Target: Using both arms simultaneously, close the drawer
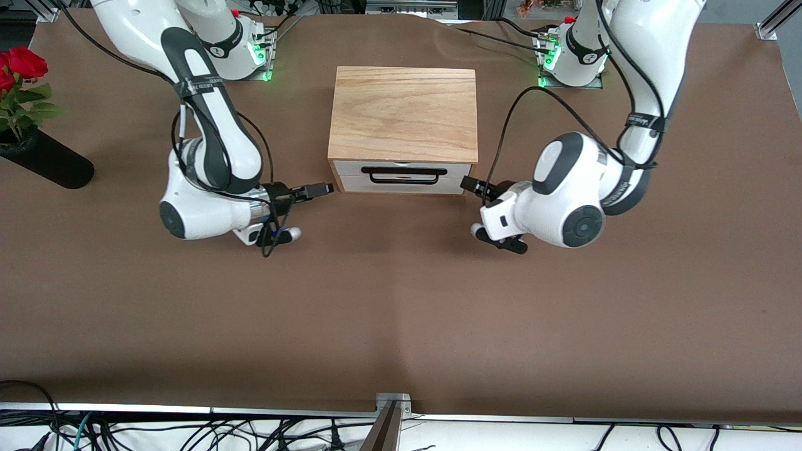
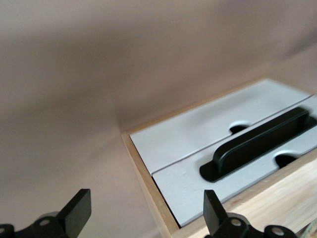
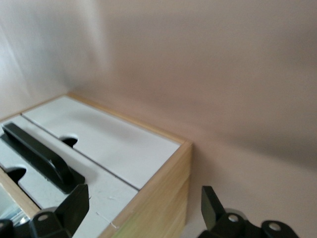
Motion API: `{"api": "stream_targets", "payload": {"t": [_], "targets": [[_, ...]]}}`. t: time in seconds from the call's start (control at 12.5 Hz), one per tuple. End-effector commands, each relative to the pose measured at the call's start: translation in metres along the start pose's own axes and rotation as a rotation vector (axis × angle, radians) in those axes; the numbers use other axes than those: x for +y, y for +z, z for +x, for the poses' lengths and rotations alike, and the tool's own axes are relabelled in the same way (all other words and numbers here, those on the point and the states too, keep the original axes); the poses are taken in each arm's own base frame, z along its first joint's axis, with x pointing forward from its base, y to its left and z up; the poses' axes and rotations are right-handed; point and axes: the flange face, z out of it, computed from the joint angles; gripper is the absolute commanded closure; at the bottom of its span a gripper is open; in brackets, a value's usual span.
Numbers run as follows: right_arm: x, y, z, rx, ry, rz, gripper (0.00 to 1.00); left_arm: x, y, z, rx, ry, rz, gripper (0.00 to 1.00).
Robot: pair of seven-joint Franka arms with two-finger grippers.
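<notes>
The drawer [image 1: 403, 176] looks shut, flush with the box [image 1: 404, 114]; left claw [image 1: 471, 185] and right claw [image 1: 324, 188] flank it, both wide.

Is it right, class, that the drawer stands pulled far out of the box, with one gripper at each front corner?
Not quite. The drawer sits pushed in, its white front level with the box, as the front view shows. The left gripper and right gripper do sit at the front corners.

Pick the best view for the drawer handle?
Left wrist view: the handle runs large across the white drawer front, almost end to end. Right wrist view cuts off part of it. Front view shows it whole but small.
</notes>
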Motion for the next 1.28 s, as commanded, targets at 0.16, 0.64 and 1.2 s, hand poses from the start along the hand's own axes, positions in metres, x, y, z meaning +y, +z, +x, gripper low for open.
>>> {"api": "stream_targets", "payload": {"t": [0.16,0.64,1.2], "targets": [[-0.002,-0.093,-0.016,0.182,-0.136,-0.252,0.00,-0.044,-0.084,-0.002,0.139,-0.021,0.065,0.00],[-0.016,-0.236,-0.082,0.260,-0.347,-0.643,0.00,-0.073,-0.182,-0.045,0.292,-0.057,0.392,0.00],[-0.033,-0.289,-0.123,0.210,-0.162,-0.602,0.00,-0.082,-0.245,-0.186,0.426,-0.156,0.445,0.00]]}}
